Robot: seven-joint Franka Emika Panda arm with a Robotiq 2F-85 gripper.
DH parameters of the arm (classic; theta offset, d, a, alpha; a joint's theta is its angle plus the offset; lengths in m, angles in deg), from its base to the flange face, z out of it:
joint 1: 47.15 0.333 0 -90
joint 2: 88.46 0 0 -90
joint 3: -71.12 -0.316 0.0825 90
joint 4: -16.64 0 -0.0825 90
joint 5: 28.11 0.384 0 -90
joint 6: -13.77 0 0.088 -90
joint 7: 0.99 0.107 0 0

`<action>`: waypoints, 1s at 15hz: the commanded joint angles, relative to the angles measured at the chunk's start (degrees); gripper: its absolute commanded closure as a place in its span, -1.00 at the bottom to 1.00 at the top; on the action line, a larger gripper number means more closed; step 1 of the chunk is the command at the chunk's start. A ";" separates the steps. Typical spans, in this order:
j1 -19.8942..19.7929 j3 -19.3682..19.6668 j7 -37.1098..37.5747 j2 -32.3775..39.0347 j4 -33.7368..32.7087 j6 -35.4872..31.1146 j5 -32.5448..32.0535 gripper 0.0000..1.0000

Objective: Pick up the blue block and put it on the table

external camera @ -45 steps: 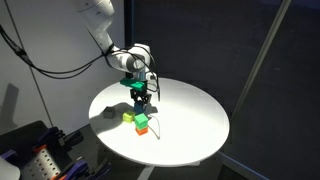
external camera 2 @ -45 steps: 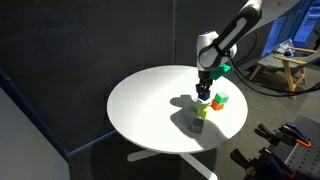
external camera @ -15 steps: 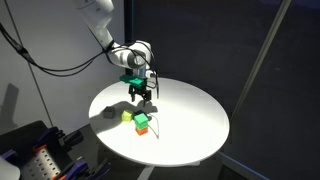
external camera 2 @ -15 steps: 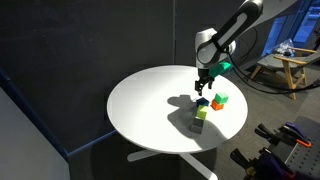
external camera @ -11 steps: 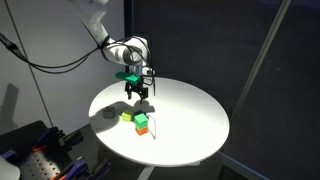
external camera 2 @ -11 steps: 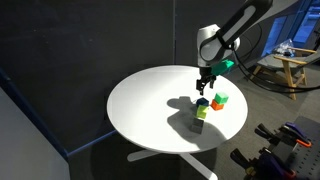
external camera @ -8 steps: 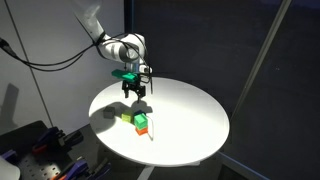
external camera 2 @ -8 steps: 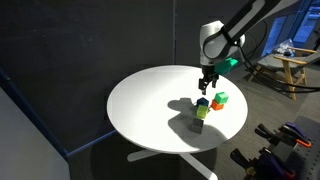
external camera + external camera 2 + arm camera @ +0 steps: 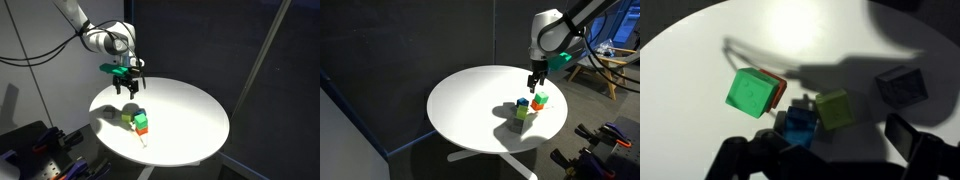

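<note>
Cluster: we see the blue block, the green cube and the yellow-green cube packed close together, with only narrow gaps between them
Tallest obstacle: the green cube sits on a red-orange block, so it stands above its neighbours
Outlier: a dark grey cube lies just beside the yellow-green cube, with a slim strip of white between them
Above the cluster: we find clear air between the cubes and the gripper, which hangs with its jaws apart and nothing between them
Open top: the table is bare across its whole wide side away from the cluster
Surround: a dark curtain stands behind the table, apart from its rim
</note>
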 commanded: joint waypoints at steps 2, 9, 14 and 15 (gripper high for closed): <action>-0.92 -1.04 -5.02 -8.96 7.38 -4.19 3.00 -1.00; -0.02 -0.81 -10.41 -17.32 11.97 -3.26 11.28 -1.00; -0.20 -0.58 -7.10 -20.98 13.16 -1.43 9.69 -1.00; -0.30 -0.57 -6.53 -21.64 13.27 -0.86 9.33 -1.00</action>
